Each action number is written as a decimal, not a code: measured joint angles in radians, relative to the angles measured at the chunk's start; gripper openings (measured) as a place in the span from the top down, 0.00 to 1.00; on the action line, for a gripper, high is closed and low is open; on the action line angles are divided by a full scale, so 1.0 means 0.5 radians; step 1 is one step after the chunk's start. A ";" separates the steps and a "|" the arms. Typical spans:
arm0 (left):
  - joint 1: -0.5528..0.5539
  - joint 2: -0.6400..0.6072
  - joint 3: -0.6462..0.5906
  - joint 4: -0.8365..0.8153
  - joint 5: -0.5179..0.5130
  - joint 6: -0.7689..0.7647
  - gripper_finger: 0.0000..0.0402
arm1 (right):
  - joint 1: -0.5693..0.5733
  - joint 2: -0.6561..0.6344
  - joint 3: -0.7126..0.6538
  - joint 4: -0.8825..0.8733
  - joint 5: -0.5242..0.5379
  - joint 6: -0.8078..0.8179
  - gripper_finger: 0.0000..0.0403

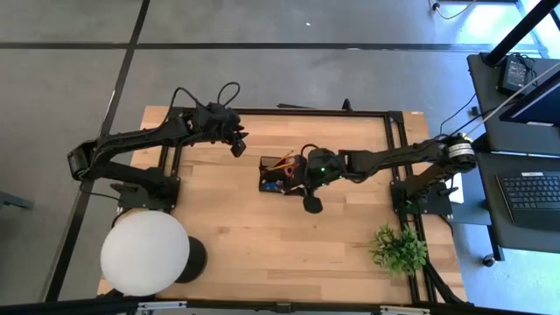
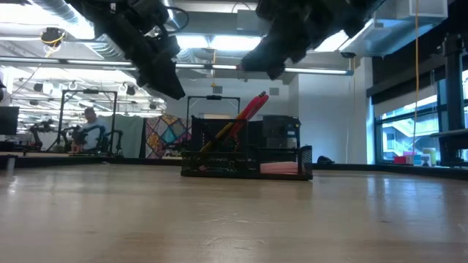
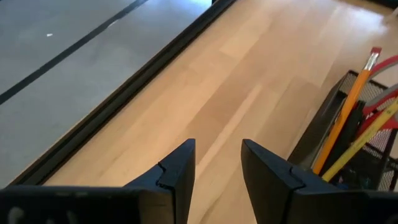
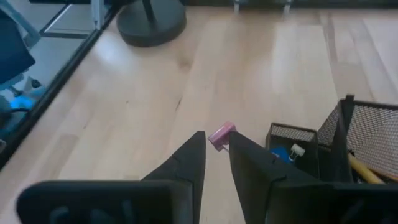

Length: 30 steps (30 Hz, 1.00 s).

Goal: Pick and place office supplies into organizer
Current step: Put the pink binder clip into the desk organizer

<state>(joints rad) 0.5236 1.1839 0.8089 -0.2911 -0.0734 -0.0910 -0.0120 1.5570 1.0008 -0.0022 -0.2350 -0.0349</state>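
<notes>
High view. Wooden table (image 1: pixel 262 227) with a black frame along its edges. Organizer (image 1: pixel 278 175), black mesh, stands near the table's middle, holding red and yellow items. Left gripper (image 1: pixel 238 145) hangs over the table well apart from the organizer, on its left-arm side. Right gripper (image 1: pixel 311 203) hangs just beside the organizer, on the side toward the lamp and plant. White round lamp (image 1: pixel 144 254) on a dark base and a green plant (image 1: pixel 399 248) stand at the table's near corners.

Low view. Organizer (image 2: pixel 247 153) sits flat on the table (image 2: pixel 234 219); red-handled scissors (image 2: pixel 252 107) stand tilted out of its tall compartment, a pink sticky-note block (image 2: pixel 279 168) lies in the low one. Both arms hang raised above (fingers not clear here). A seated person (image 2: pixel 91 128) shows far back in the room.

Left wrist view. Left gripper (image 3: pixel 217 171): fingers spread, nothing between them, bare table below. Yellowish pencils (image 3: pixel 348 124) lean in the organizer (image 3: pixel 323 124), beside a red scissor handle (image 3: pixel 382 112).

Right wrist view. Right gripper (image 4: pixel 216 158): fingers narrowly apart, with a small pink piece (image 4: pixel 221 134) at their tips (whether pinched or lying just beyond, cannot tell). Organizer (image 4: pixel 339 149) close by, with a tiny blue piece (image 4: pixel 281 153) in its low compartment. Lamp base (image 4: pixel 151 22) stands farther off.
</notes>
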 joint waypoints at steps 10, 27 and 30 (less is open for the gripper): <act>0.000 0.000 0.000 -0.069 0.000 0.001 0.69 | -0.009 0.299 0.000 0.325 0.029 -0.031 0.81; 0.000 -0.001 0.000 -0.141 0.000 0.037 0.69 | 0.042 0.459 0.083 0.352 0.506 -0.009 0.81; 0.000 -0.001 0.000 -0.155 -0.001 0.048 0.69 | 0.087 0.462 0.189 0.248 0.568 -0.089 0.81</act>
<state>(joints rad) 0.5236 1.1835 0.8089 -0.3687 -0.0738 -0.0671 0.0315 1.7880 1.0953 0.1220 0.0489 -0.0794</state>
